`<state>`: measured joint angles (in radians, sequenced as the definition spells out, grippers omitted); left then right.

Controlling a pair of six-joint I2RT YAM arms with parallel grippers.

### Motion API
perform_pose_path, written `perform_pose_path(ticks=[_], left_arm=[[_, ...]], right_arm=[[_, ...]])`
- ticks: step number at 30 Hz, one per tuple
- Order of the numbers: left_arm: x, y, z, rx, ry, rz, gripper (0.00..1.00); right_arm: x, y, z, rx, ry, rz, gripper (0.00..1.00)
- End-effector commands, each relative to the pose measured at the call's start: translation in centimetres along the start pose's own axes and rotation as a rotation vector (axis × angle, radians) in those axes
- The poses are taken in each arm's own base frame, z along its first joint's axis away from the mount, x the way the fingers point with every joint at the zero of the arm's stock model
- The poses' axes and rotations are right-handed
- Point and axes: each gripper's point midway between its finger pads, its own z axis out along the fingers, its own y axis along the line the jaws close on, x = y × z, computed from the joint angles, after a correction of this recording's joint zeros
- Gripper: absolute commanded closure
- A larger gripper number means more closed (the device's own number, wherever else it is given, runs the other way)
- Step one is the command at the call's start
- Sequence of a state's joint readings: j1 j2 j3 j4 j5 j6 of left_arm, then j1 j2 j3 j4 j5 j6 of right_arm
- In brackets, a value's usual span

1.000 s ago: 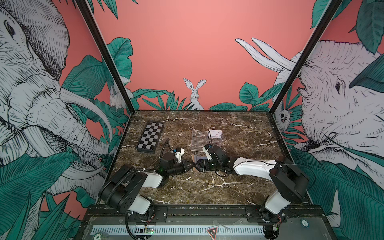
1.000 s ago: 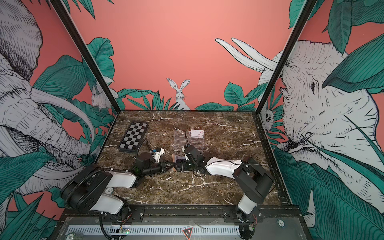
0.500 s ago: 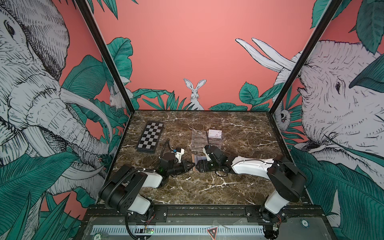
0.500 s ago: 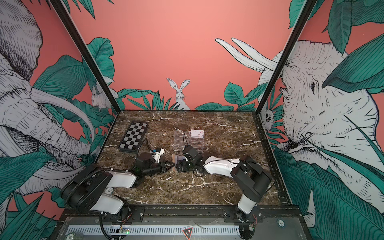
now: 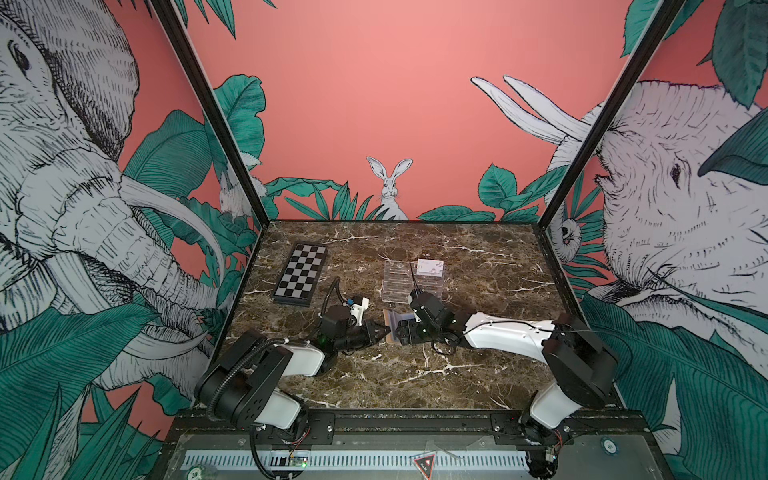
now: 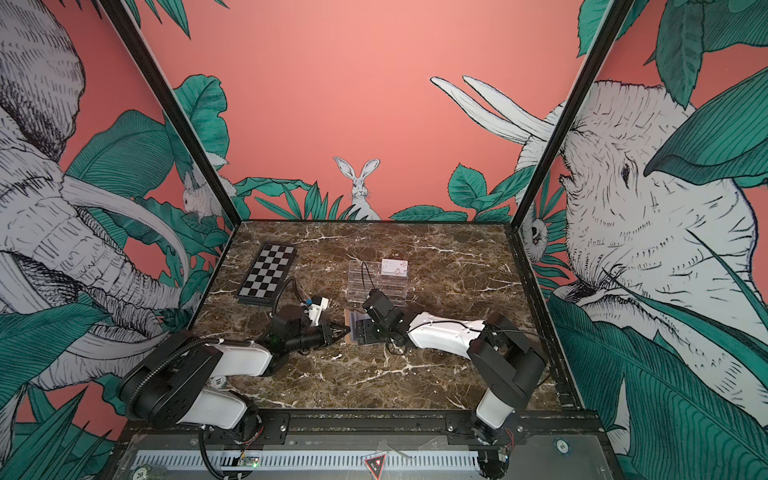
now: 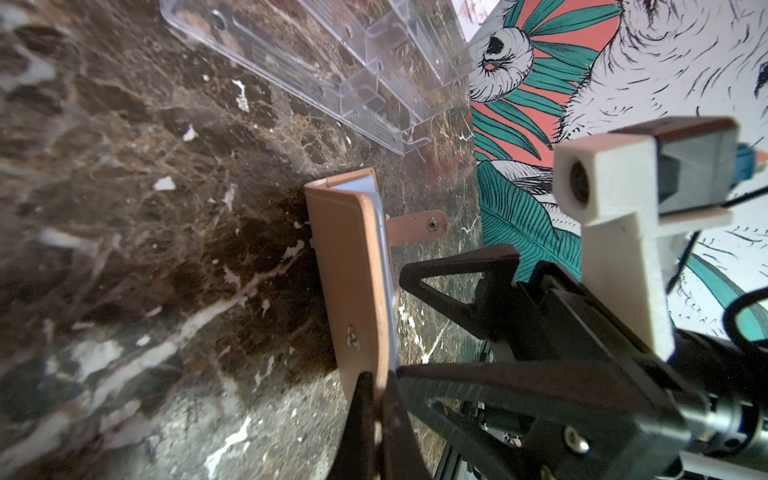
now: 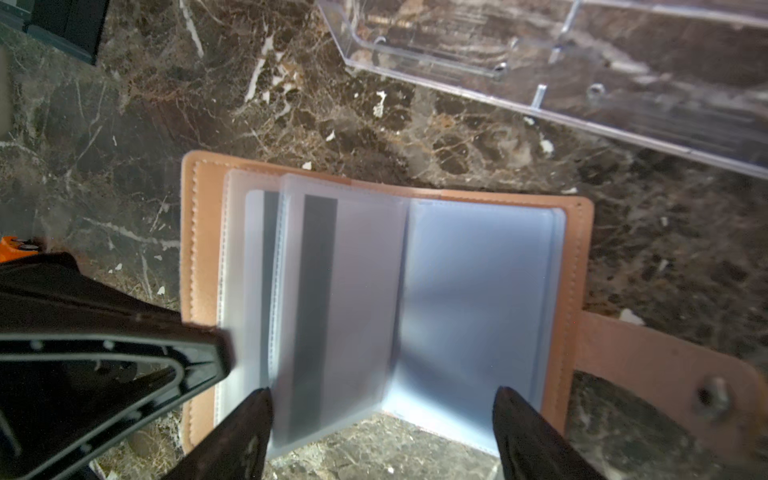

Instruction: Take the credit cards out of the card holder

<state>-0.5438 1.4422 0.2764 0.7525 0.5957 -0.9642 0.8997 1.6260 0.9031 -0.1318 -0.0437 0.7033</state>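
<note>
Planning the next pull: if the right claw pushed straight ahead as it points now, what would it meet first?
The right claw is open; straight ahead lies the clear sleeve with a dark-striped card in the card holder. Probably that first; depth is unclear.

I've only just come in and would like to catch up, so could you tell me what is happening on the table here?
The left tool is shut on one cover of the tan card holder, holding it open on the marble table. The right tool hangs open over the clear sleeves, its jaws either side of a page with a dark-striped credit card inside. No card is gripped yet. One whitish card stands in the clear rack behind.
</note>
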Motion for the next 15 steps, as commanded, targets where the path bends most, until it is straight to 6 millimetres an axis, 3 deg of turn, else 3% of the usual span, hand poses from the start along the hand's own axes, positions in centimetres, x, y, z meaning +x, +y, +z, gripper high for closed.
perform_pose_path(ticks=[1, 15], left_arm=[[-0.7, -1.7, -0.1, 0.042, -0.01, 0.057, 1.0], [0.3, -0.9, 0.4, -0.004, 0.066, 0.101, 1.0]], right_arm=[[0.4, -2.1, -0.4, 0.094, -0.003, -0.011, 0.18], [0.1, -3.8, -2.6, 0.059, -0.061, 0.036, 0.14]])
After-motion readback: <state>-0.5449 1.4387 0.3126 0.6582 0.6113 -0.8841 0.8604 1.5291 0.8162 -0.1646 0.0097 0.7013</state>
